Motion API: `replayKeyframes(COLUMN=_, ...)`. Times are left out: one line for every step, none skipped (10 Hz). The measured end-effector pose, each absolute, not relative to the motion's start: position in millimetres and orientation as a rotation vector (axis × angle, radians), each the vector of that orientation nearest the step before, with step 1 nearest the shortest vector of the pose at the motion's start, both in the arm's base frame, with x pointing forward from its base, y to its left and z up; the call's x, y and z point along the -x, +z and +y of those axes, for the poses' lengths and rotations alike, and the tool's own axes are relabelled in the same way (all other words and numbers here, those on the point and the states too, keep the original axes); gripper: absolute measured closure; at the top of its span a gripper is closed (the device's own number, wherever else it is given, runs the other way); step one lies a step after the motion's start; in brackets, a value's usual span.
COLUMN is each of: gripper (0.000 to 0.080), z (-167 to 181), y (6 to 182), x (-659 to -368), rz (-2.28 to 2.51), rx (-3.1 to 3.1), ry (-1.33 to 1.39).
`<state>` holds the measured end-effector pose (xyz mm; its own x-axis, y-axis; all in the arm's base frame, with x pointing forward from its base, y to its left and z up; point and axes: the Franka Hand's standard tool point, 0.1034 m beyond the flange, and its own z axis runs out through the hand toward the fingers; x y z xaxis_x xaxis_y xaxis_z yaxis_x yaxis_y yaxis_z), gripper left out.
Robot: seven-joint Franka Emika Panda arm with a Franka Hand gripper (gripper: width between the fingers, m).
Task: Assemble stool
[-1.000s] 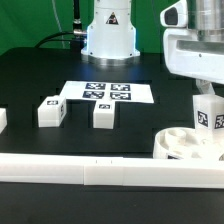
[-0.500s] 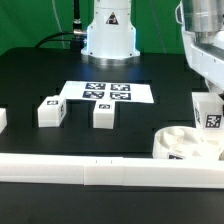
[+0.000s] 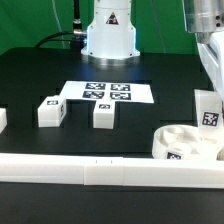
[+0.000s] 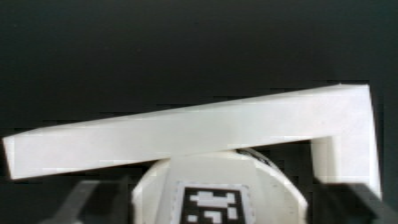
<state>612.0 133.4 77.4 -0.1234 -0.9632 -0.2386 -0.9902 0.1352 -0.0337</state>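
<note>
My gripper (image 3: pixel 208 86) is at the exterior view's far right, opening around a white blocky leg (image 3: pixel 210 112) with a square tag, which stands upright at the round white seat (image 3: pixel 180 143). In the wrist view that leg (image 4: pixel 210 190) shows end-on with its tag between my dark fingers (image 4: pixel 86 200). Two more tagged legs lie on the black table, one (image 3: pixel 50 110) at the exterior view's left and one (image 3: pixel 103 113) near the middle.
The marker board (image 3: pixel 105 92) lies flat behind the two loose legs. A long white rail (image 3: pixel 90 170) runs along the front edge, and its corner (image 4: pixel 214 125) shows in the wrist view. The robot base (image 3: pixel 108 30) stands at the back.
My gripper has turned in place and opened a little. The seat and the two loose legs have not moved.
</note>
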Motion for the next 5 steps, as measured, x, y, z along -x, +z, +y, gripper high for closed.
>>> replayKeyframes(gripper=0.0254, z=133, y=78.1, x=-612, rz=2.192, rx=1.944, ry=0.194)
replayKeyframes(gripper=0.0169, z=133, y=83.0, x=-611, rz=2.157, rx=1.974, ry=0.187)
replayKeyframes(gripper=0.0155, z=133, y=90.7, x=-607, rz=2.143, rx=1.974, ry=0.189)
replayKeyframes(gripper=0.0155, z=133, y=97.2, x=-604, rz=2.108, rx=2.001, ry=0.181)
replayKeyframes(gripper=0.0151, z=133, y=95.7, x=-604, rz=2.108, rx=2.003, ry=0.183)
